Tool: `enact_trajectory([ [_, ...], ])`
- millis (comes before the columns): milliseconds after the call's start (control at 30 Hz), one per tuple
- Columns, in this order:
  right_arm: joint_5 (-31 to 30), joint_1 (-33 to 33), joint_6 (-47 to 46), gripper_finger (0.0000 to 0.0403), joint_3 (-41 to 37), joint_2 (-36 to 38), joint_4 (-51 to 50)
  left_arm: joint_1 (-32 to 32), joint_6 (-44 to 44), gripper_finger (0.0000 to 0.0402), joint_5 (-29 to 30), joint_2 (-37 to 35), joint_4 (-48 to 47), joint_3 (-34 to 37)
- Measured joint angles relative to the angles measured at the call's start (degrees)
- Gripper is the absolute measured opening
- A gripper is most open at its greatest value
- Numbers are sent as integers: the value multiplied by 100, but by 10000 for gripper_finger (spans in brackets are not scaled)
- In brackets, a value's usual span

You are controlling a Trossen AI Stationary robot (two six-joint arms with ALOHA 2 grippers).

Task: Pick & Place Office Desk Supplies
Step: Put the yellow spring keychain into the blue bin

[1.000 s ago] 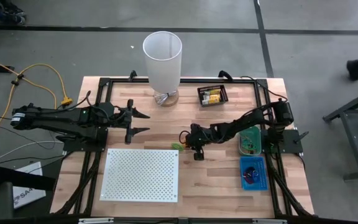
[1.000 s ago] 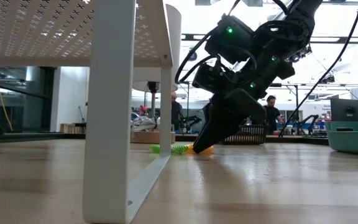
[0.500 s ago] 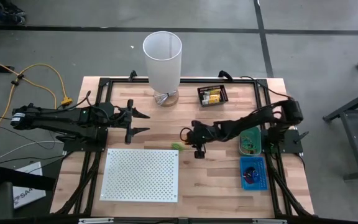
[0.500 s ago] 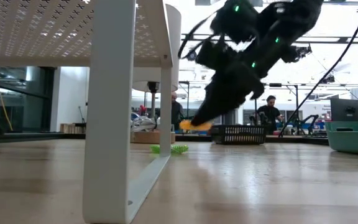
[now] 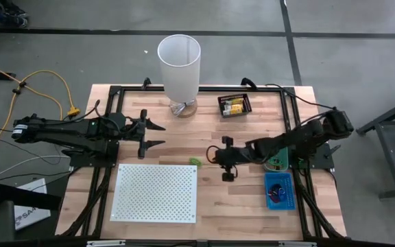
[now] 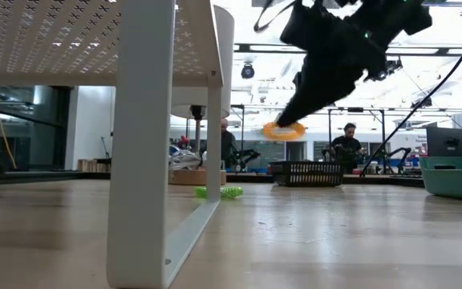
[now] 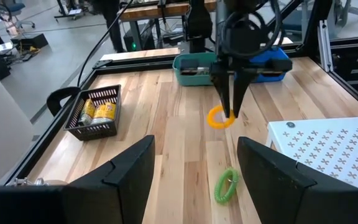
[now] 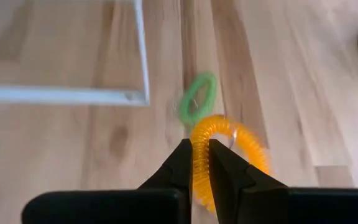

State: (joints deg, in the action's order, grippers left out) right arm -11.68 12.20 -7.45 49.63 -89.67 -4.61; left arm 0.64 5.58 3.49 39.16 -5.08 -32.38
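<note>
Over on the left, the left gripper [image 5: 155,134] is hanging above the wood table [image 5: 184,130] with its fingers [image 7: 126,171] partly open and gripping nothing, its arm stretching in from the table's left edge. Just in front of it the white board [image 5: 156,192] is standing on legs near the front edge, and behind it the tall white cylinder [image 5: 180,66] is standing at the back. Moving toward the middle, a green loop [image 5: 194,161] is lying on the wood beside the board's far right corner, untouched. Next along, the right gripper [image 6: 291,130] is hovering clear of the table, jaws clenched on an orange loop [image 8: 219,152]; in the low view the loop is hanging in the air at the fingertips, well above the wood, and in the right wrist view it is dangling past the fingers [image 8: 185,163] with the green loop below it. Behind, near the back edge, a black basket [image 5: 234,105] is holding yellow packets [image 7: 98,112]. At the far right, a teal bin [image 5: 276,156] and a blue bin [image 5: 279,190] are sitting side by side along the table's right edge.
</note>
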Motion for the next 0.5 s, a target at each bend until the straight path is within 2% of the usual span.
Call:
enact_trajectory([
  [233, -781, 724, -1297, 23, 22, 298, -831, 0, 0, 221, -2, 2, 30, 0],
  [500, -1751, 1963, -3296, 23, 17, 662, -1928, 0, 0, 221, -2, 0, 45, 0],
])
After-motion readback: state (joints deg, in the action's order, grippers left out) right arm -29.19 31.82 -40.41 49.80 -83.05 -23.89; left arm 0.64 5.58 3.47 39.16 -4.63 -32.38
